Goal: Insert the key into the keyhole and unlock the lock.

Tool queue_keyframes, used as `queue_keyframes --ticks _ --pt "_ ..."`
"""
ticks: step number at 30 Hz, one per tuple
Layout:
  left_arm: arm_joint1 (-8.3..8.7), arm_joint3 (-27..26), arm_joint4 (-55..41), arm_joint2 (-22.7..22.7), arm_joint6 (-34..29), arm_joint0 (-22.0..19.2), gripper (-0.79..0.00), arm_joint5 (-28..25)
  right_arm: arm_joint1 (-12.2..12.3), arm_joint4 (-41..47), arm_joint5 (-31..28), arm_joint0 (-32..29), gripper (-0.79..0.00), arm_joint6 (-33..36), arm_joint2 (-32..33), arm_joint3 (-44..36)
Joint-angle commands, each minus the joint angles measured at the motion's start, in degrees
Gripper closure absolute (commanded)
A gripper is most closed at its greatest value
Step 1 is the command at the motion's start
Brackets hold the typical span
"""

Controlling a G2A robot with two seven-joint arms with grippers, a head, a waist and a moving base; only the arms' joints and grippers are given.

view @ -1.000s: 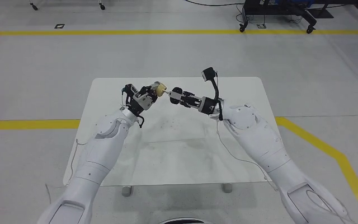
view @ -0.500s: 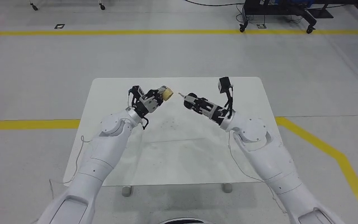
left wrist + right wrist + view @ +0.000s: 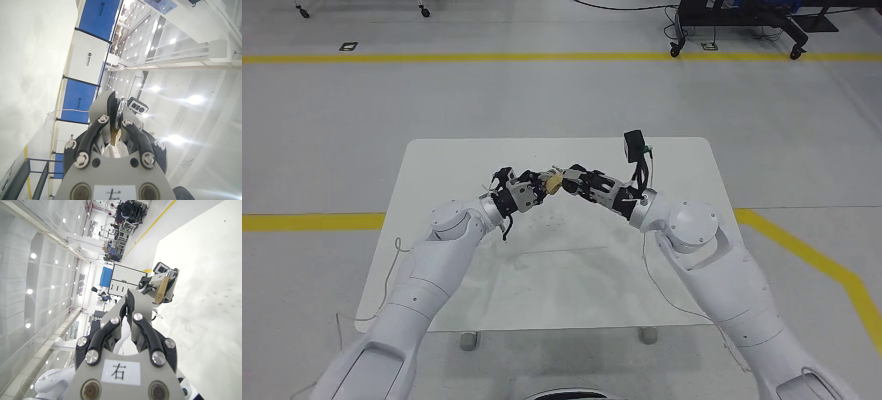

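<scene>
Lock is where your eye belongs: the small brass body is held up off the table, over its far half, at the spot where the two arms meet. Your left gripper is clamped on it. The left wrist view shows it edge-on between the fingers, with the shackle at the tips and the brass lower in the picture. Your right gripper has its pads pinched tight together. I judge that the key sits between them, though it is too thin to pick out. What the next move turns on is alignment. From the right gripper, the lock lies just ahead but a little to one side of the line its fingers point along. The lock's long axis runs across the left fingers, tilted, and the keyhole end juts free towards the right arm. The left arm has the lock and the right tip is just beside it, so I judge the closing is the right arm's job. The right wrist view gives you the lock's broad flank and that free end, which the left wrist view hides. The top view gives you how near the tips are, but you cannot tell there whether key and keyhole have met.
</scene>
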Motion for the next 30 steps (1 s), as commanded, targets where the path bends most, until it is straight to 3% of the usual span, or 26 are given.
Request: queue_keyframes --ticks 1,7,13,21,30 --pt "0.0 -0.05 0.06 -0.01 0.07 0.02 0.0 -0.08 0.0 0.0 0.01 0.01 0.0 0.0 0.0 0.0" --pt "0.0 -0.05 0.06 -0.01 0.07 0.02 0.0 -0.08 0.09 -0.4 0.51 -1.47 0.0 0.23 -0.29 -1.24" --pt "0.0 -0.05 0.06 -0.01 0.07 0.02 0.0 -0.08 0.48 -2.94 8.45 -3.62 0.0 -1.88 0.88 -5.99" --pt "0.0 -0.05 0.06 -0.01 0.07 0.02 0.0 -0.08 0.69 -4.99 16.88 -1.82 0.0 -2.08 2.19 -3.33" --pt "0.0 -1.07 0.17 -0.12 1.23 0.7 0.0 -0.09 1.05 -8.69 8.31 -9.02 0.0 -2.4 -0.14 -0.65"
